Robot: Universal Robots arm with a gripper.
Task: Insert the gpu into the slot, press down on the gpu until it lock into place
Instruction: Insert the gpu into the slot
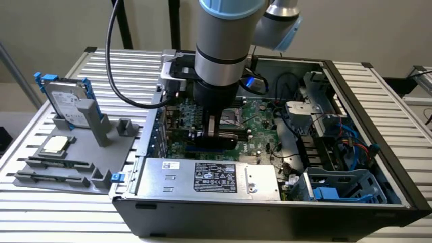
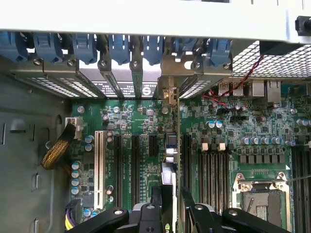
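Black 2-finger gripper [image 2: 172, 195] on the grey-and-blue robot arm [image 1: 219, 45] is down inside the open black PC case [image 1: 270, 223], over the green motherboard [image 2: 218, 121]. Its fingers [image 2: 158, 199] are closed on the gpu [image 2: 170, 158], a flat rectangular black-faced card seen edge-on in the wrist view, w/ 1 finger on each face. The card stands upright on its long edge. Its thin silver metal bracket [image 2: 170, 94] is at the case's rear wall, just below the row of blue plastic clips [image 2: 116, 48].

In the exterior view a long narrow bright-blue slot [image 1: 201, 150] shows directly under card and gripper. The card's lower edge is at the slot, but I can't tell if it is fully seated.

On 1 side of the card run parallel black connector strips [image 2: 136, 165] and 1 white strip [image 2: 99, 167]. On the other side are the square metal CPU socket [image 2: 260, 199] and the long black memory strips [image 2: 303, 184].

At the case's near side lies a silver power supply box [image 1: 209, 177] w/ a printed label. On the exterior view's left, outside the case and well apart from the gripper, a silver hard drive w/ blue rails [image 1: 68, 98] stands upright in a grey plastic holder tray [image 1: 74, 162] on the slatted white metal table [image 1: 60, 223].
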